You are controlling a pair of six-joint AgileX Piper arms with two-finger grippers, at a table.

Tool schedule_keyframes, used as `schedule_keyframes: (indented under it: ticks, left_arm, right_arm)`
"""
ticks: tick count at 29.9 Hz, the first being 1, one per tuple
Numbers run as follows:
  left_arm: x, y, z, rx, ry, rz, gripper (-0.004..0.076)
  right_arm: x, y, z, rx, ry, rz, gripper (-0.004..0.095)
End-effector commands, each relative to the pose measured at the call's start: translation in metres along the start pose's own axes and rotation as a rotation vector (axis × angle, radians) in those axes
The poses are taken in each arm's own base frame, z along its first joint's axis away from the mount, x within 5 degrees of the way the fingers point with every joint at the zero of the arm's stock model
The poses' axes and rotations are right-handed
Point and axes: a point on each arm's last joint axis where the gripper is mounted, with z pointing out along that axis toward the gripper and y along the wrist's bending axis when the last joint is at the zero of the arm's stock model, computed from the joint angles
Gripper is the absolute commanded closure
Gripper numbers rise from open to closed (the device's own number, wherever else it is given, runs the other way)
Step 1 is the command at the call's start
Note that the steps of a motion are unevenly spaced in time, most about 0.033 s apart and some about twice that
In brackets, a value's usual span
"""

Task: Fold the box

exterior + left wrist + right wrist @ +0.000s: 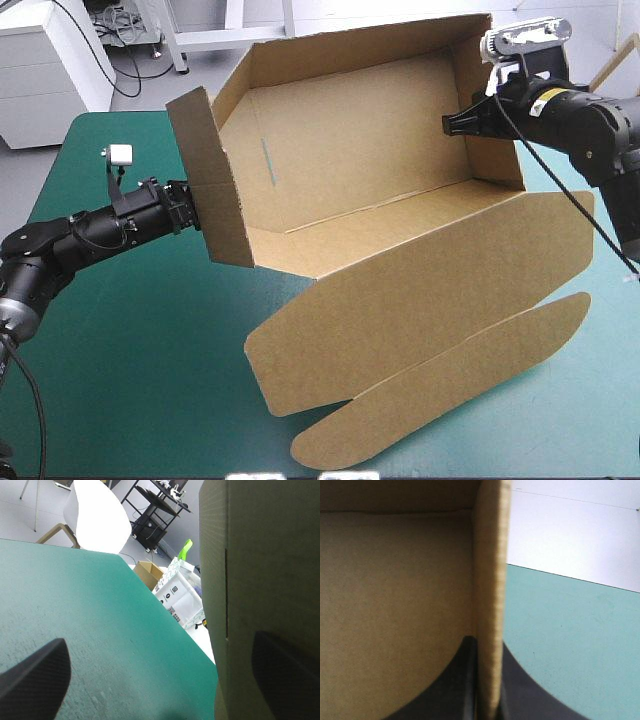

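Item, nearest: the box's rounded tuck flap (pixel 450 390), hanging over the teal-green cover (pixel 130 350) by the table's near edge. Joined behind it is the lid (pixel 420 290), also hanging, its ends cut on a slant.

Item: the box (pixel 370 150) proper, brown board, an open tray above the table's far middle. The far wall and both end walls are raised, and the floor is bare but for one short slot. The left end wall (pixel 215 180) leans outward and has a crease across it. The right end wall (pixel 490 110) stands upright.

Item: my right gripper (pixel 455 122). The arm enters from the far right and is held above the table. My black fingers (pixel 465 680) are clamped on the right end wall's edge, one inside the tray and one outside, with the board standing straight between them.

Item: my left gripper (pixel 185 208). The arm is held above the table, reaching in from the table's left to the left end wall's outer face. My fingers (pixel 35 675) are wide apart and grip nothing. One lies before the wall's face, the other over bare cover. Contact with the wall: cannot tell.
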Motion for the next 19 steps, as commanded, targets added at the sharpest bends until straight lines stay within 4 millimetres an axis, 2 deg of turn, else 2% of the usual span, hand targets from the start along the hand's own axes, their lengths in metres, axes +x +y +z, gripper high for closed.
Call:
schedule_keyframes:
  ticks: [1,10,19]
  left_arm:
    - [-0.008,-0.044,-0.002,0.241,-0.006,0.060,-0.0001]
    - [-0.024,-0.060,-0.002,0.267,-0.021,0.104,-0.0001]
    - [-0.025,-0.060,-0.002,0.269,-0.023,0.103,-0.0001]
  right_arm:
    - [-0.016,-0.005,-0.019,0.049,-0.142,-0.015,0.0923]
    - [-0.015,-0.008,-0.019,0.092,-0.130,-0.028,0.0920]
    - [-0.015,-0.014,-0.020,0.159,-0.127,-0.041,0.0920]
